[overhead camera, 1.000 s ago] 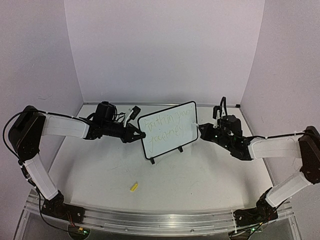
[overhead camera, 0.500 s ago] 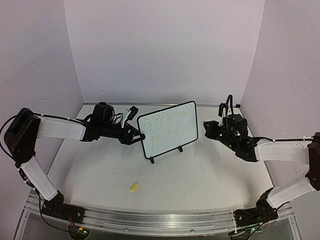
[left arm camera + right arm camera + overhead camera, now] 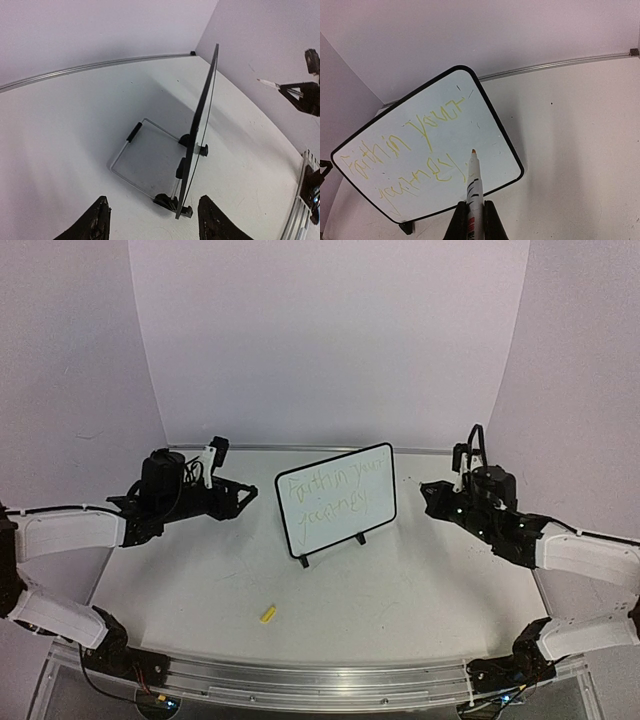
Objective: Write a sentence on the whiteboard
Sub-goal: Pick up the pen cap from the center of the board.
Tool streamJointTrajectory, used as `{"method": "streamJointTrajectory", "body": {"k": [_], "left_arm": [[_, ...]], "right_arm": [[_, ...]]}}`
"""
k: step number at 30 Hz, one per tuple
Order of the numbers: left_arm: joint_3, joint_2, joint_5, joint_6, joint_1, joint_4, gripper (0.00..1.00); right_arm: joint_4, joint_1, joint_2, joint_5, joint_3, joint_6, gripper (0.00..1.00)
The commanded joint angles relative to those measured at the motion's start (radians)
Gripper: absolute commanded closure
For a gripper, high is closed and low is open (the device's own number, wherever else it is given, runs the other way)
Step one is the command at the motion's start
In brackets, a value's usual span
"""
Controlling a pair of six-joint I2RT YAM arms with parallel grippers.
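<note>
Whiteboard (image 3: 336,502) stands on its clip feet on the worktop (image 3: 400,590), ahead of both tools and touching neither. Its sentence (image 3: 338,495) faces the right tool (image 3: 476,220), which is clamped on a marker (image 3: 475,185) pointing at it. The left tool (image 3: 240,498) gapes wide, empty.

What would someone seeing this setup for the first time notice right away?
The whiteboard stands upright in the middle of the table, the sentence in faint yellow-green cursive across two lines. Right of it, the right pincer grips a marker aimed at the board but clear of it, while the left pincer hangs open on the left. A small yellow piece lies alone nearer the front edge.
</note>
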Motion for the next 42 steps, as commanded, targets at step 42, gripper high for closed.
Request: {"method": "streamJointTrajectory", "body": {"k": [42], "left_arm": [[-0.081,0.130,-0.445,-0.495,-0.618,-0.427,0.65]], "right_arm": [[-0.182,0.012,-0.154,-0.328,-0.139,0.168,1.00]]}}
